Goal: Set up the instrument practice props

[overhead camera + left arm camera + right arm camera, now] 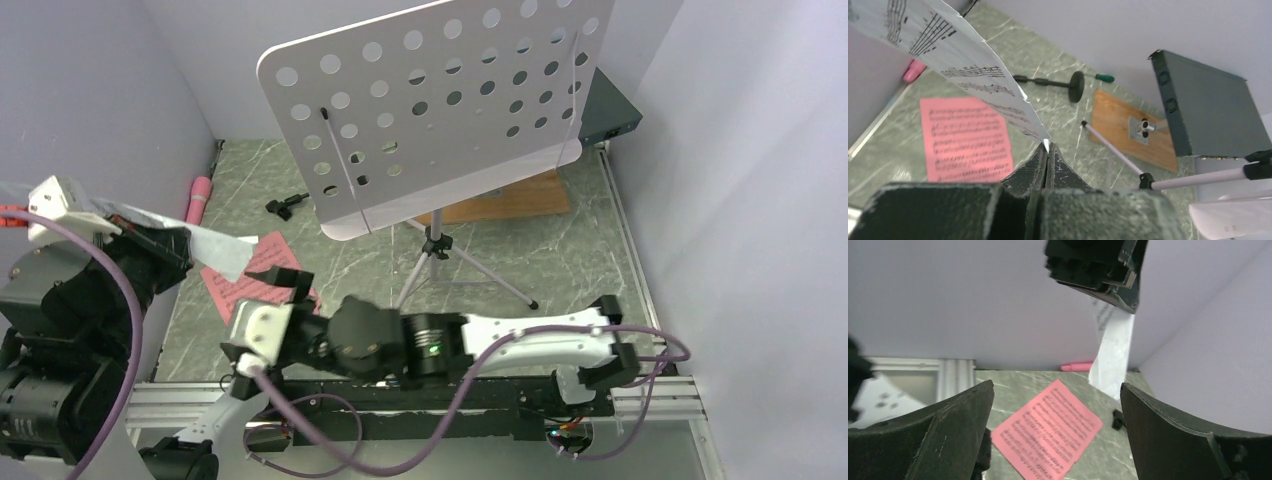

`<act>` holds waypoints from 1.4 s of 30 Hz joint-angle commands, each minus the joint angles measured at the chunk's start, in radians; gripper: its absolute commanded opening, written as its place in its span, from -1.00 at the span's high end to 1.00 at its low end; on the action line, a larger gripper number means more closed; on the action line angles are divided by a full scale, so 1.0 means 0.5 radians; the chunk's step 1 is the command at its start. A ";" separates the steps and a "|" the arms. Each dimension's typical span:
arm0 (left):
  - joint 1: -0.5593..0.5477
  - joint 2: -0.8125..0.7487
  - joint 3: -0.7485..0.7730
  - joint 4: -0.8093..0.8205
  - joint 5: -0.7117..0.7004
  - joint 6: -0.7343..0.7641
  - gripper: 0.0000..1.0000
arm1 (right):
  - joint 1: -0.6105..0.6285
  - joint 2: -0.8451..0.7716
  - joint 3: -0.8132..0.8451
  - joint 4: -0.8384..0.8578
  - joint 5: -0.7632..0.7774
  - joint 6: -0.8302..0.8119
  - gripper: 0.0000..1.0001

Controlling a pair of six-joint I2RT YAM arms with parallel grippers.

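The left gripper (1048, 155) is shut tight on a corner of the white sheet (963, 55); it holds the sheet up in the air, far left of the tripod (437, 262). The right gripper (283, 283) is wide open with nothing in it; it hangs over the pink sheet (232, 287), which lies flat on the table (560, 255), left of the tripod. The tripod stands up near the middle of the table; the desk (440, 100) sits on top of it, tilted. The pink mic (198, 198) lies far left of the tripod, by the wall; the small mic stand (285, 206) lies on its side between the mic and the tripod. A wood board (520, 195) lies just behind the tripod; a dark box (610, 110) sits behind and right of the tripod, by the wall; a green screwdriver (1104, 78) lies back left of the tripod, just by the mic stand's round base.
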 commanded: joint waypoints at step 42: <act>-0.202 -0.727 -0.518 0.819 0.329 -0.069 -0.99 | -0.857 -0.819 -0.432 0.161 -1.357 1.353 1.00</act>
